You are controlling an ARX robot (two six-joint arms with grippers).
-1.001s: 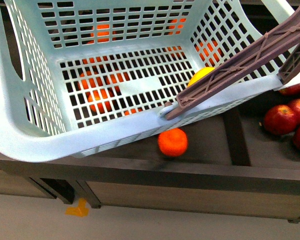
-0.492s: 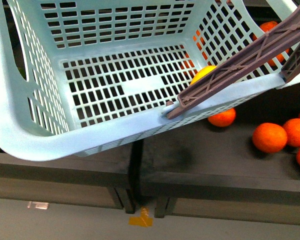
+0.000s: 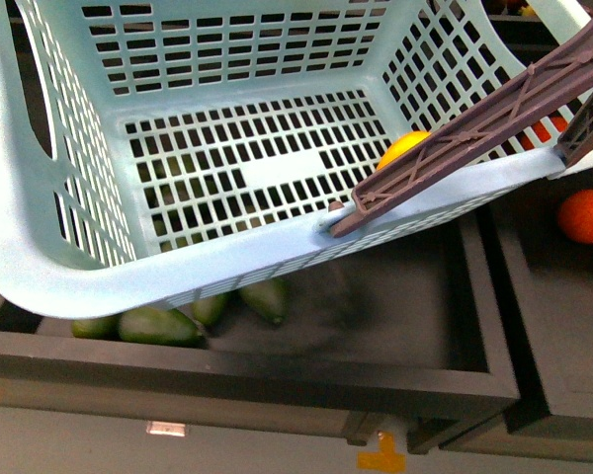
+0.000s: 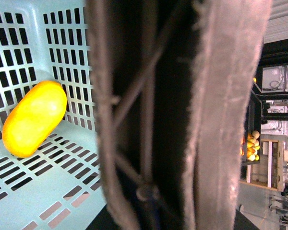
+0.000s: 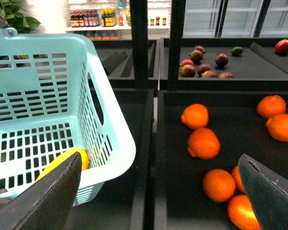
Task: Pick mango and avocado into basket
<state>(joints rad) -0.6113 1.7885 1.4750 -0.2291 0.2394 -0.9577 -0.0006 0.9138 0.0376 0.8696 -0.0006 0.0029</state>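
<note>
My right claw (image 5: pixel 159 158) is hanging with fingers spread wide, empty; my left claw's state I cannot tell. The mango (image 3: pixel 405 148) is lying in the basket (image 3: pixel 40 267) at 3 o'clock; avocados (image 3: pixel 158 324) are sitting beneath its rim at 7 o'clock.

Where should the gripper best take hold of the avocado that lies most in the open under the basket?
Probably grip the avocado across its broad middle, coming from above on the near side: it lies flat, and the basket rim overhangs its far end.
</note>
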